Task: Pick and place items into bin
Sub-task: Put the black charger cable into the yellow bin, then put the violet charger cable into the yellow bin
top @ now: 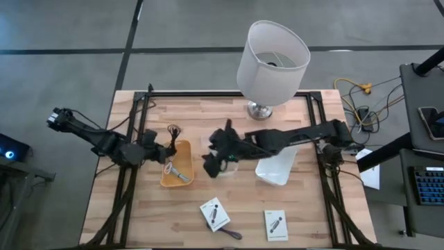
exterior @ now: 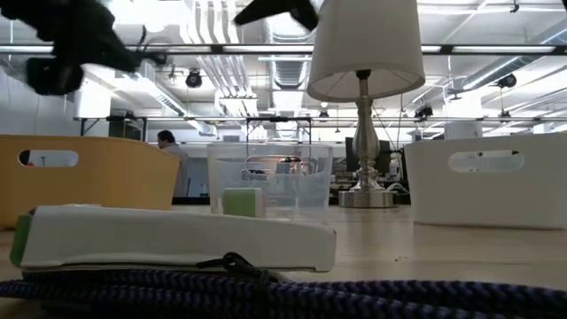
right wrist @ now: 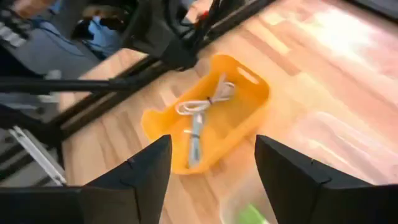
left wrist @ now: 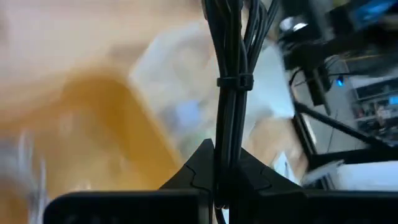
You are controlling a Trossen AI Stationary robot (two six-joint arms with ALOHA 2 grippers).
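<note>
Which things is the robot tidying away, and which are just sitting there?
Tidying: dark cable in the left gripper, open right gripper, pale cable in the yellow bin, two white boxes, purple braided cable, green block.
Just sitting: lamp, yellow wires off the table.

Table [top: 298,208]: pale wood planks, black frame rails. Yellow-orange bin [top: 177,165] with a pale cable [right wrist: 199,112] coiled in it. Clear tub [exterior: 268,180], small green block [exterior: 242,201] showing at it. White bin [top: 276,167]. Lamp [top: 272,61]: white shade, silver base. Two white boxes [top: 215,213], [top: 276,223], each printed with a black gadget. Purple braided cable by the first box. Both arms black; left gripper [left wrist: 214,171] clamped on a black cable bundle [left wrist: 231,74].
</note>
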